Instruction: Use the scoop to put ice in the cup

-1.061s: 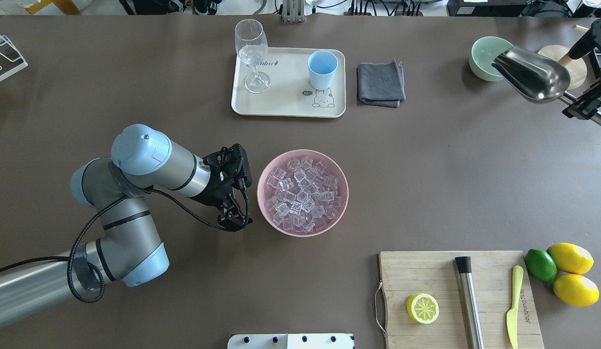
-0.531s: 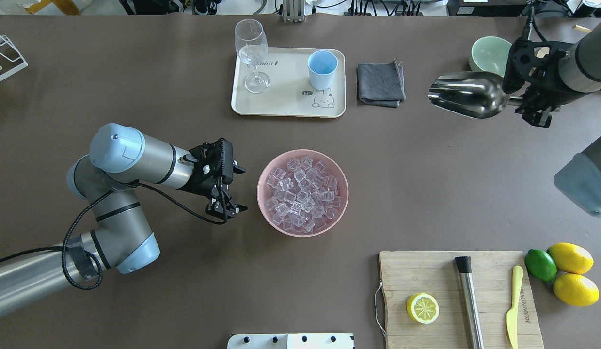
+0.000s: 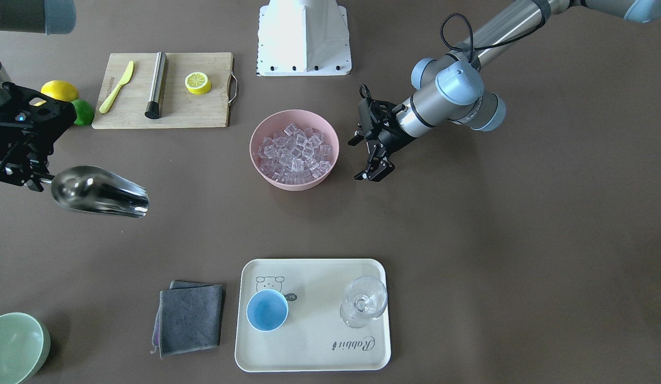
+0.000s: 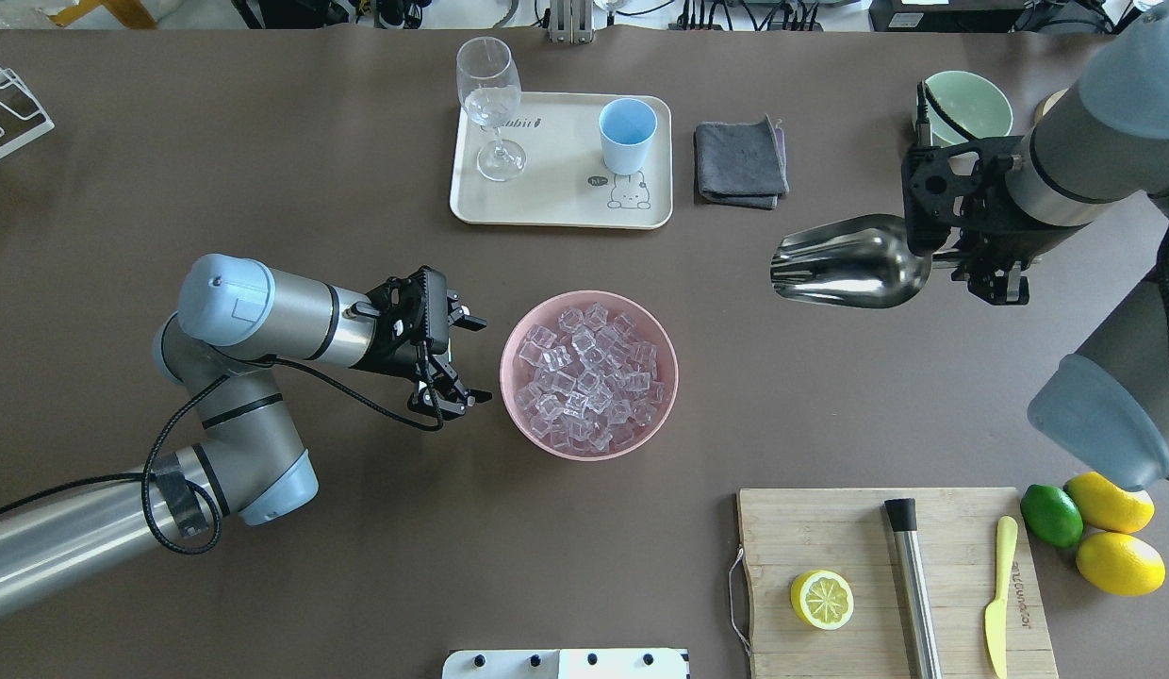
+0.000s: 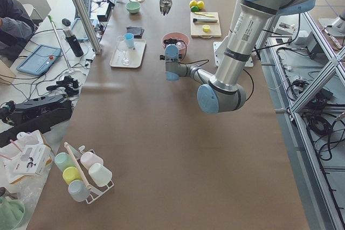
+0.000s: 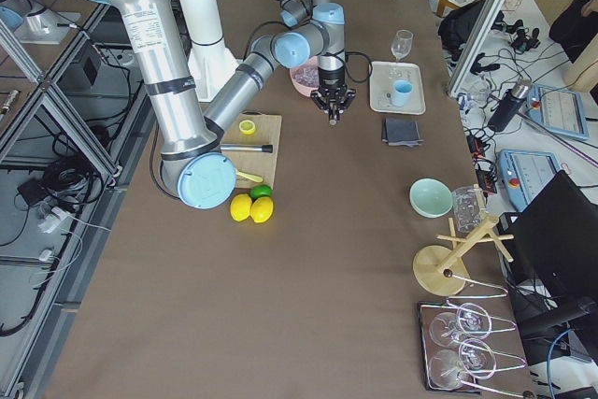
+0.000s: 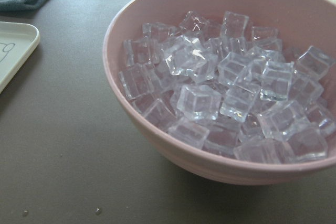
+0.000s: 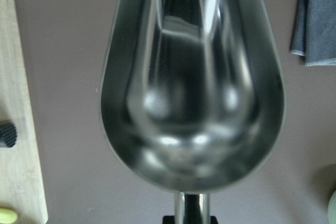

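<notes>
Ice (image 3: 293, 154) — clear, glossy cubes — fills the pink bowl (image 3: 293, 184) at mid-table in the front-facing view. The cup (image 3: 267, 310) stands on the tray (image 3: 320, 330), well apart from it. The scoop (image 3: 98, 192) hangs over bare table, its handle clamped in the right gripper (image 3: 33, 180). In the overhead view the left gripper (image 4: 475, 364) is just beside the bowl's rim, jaws spread, holding nothing; wide brown table lies between scoop and bowl. The left wrist view shows cubes heaped near the rim — the right wrist view, the shiny trough.
</notes>
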Controlling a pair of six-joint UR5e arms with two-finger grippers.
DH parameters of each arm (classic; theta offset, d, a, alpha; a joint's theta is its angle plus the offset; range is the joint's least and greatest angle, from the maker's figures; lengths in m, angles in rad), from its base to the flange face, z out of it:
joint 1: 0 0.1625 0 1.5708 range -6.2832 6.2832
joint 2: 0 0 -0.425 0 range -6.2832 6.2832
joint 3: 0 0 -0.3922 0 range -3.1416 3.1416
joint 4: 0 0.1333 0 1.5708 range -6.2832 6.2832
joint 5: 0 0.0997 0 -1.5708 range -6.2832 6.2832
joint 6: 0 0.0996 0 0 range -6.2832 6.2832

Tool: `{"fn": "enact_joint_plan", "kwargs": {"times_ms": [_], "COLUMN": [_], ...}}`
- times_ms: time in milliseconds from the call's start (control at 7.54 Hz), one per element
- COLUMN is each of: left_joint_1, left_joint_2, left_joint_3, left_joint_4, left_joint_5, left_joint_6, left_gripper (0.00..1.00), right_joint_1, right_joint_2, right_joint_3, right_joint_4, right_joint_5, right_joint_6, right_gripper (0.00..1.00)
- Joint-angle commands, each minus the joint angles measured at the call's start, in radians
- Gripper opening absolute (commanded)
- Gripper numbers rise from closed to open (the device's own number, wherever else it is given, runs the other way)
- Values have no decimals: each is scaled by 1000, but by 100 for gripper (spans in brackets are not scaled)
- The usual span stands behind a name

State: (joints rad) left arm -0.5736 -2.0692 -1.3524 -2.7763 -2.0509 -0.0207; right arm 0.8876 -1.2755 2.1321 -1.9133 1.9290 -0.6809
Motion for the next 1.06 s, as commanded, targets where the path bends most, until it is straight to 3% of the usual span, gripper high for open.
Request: {"fn": "enact_joint_plan", "kwargs": {"times_ms": [0, 398, 531, 663, 929], "left_joint_1": [23, 67, 73, 75, 86], "left_joint_2": [-29, -45, -45, -48, -49], "left_joint_3": [18, 16, 16, 15, 13], "left_joint_4": [-8, -8, -8, -8, -11], "left_joint_5": [1, 1, 0, 0, -5], "left_joint_6": [-60, -127, -125, -125, -124], "left_gripper": [98, 98, 98, 98, 98], "right_joint_1": [-57, -197, -199, -199, -245], "right_joint_2": [128, 301, 349, 437, 481], "right_joint_3": [141, 126, 73, -51, -122], "right_joint_4": [-393, -612, -650, -668, -665], "right_joint_5": [5, -205, -221, -234, -293], "right_joint_6": [-124, -134, -147, -147, -137], "right_gripper": [0, 0, 0, 0, 0]}}
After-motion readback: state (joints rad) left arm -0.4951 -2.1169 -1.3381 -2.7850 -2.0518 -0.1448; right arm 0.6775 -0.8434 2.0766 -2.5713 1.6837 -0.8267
